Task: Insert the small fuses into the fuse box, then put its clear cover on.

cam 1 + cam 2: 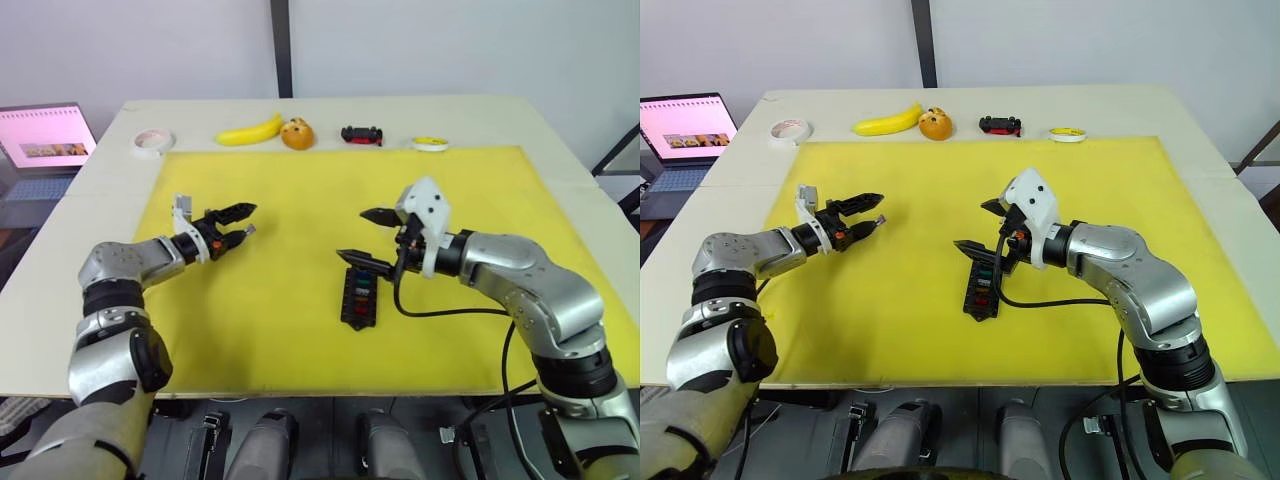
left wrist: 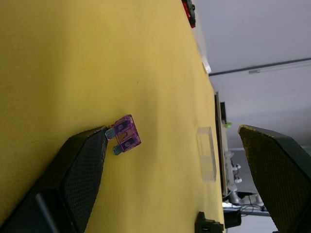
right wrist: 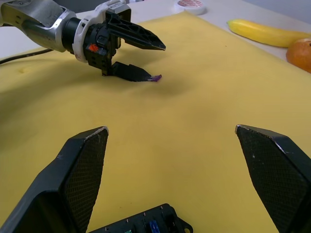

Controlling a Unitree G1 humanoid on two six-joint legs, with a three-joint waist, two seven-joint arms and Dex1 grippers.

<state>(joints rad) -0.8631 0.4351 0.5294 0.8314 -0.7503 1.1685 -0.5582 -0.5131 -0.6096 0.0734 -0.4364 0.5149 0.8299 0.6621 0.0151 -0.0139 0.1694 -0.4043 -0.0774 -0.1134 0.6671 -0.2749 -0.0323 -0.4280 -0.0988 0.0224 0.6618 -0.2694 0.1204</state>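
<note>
The black fuse box (image 1: pixel 360 295) lies on the yellow mat (image 1: pixel 300 330) with several coloured fuses in its slots. My right gripper (image 1: pixel 351 233) hovers open just above its far end, nothing between the fingers. A purple fuse (image 2: pixel 125 135) lies on the mat touching the tip of one finger of my left gripper (image 1: pixel 250 219), which is open, left of the box. The purple fuse (image 3: pixel 155 77) shows at that fingertip from the right wrist too. The clear cover (image 2: pixel 206 153) rests on the mat beyond the purple fuse.
Along the table's far edge lie a tape roll (image 1: pixel 152 141), a banana (image 1: pixel 250 131), an orange (image 1: pixel 298 133), a black-and-red toy car (image 1: pixel 361 134) and a yellow disc (image 1: pixel 430 143). A laptop (image 1: pixel 45 135) sits off the table's left.
</note>
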